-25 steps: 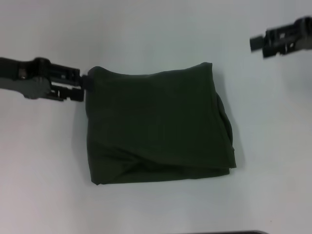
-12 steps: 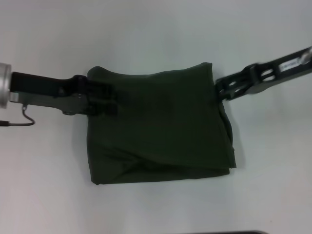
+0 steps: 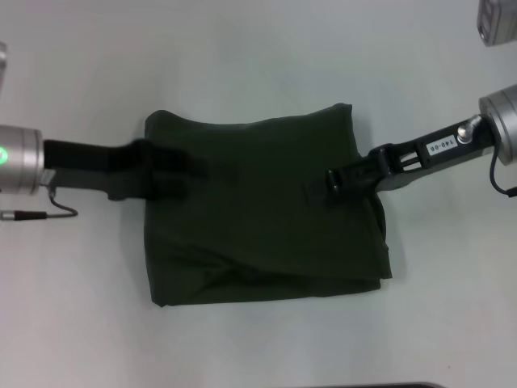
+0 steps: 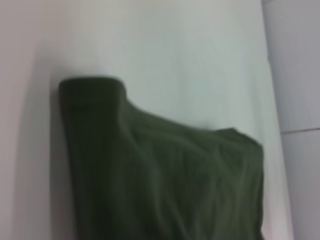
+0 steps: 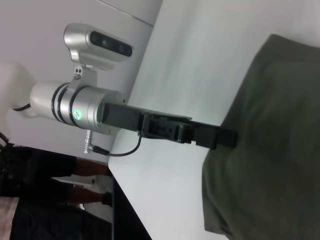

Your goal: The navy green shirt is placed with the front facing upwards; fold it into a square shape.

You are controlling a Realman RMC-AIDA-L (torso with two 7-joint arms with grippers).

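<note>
The navy green shirt (image 3: 258,226) lies folded into a rough square on the white table, plain dark cloth on top. It fills the lower part of the left wrist view (image 4: 165,180) and one side of the right wrist view (image 5: 270,150). My left gripper (image 3: 190,174) reaches in from the left and hangs over the shirt's left part. The right wrist view shows that same left gripper (image 5: 217,137) at the shirt's edge. My right gripper (image 3: 319,187) comes in from the right and is over the shirt's right half. Whether either touches the cloth is unclear.
The white table (image 3: 258,56) surrounds the shirt on all sides. A dark strip (image 3: 371,385) shows at the near edge of the table. In the right wrist view, the table edge (image 5: 125,200) drops to a dark floor.
Both arms have moved inward over the shirt: the left from the shirt's far left corner, the right from off to the far right. The shirt has kept its shape and place.
</note>
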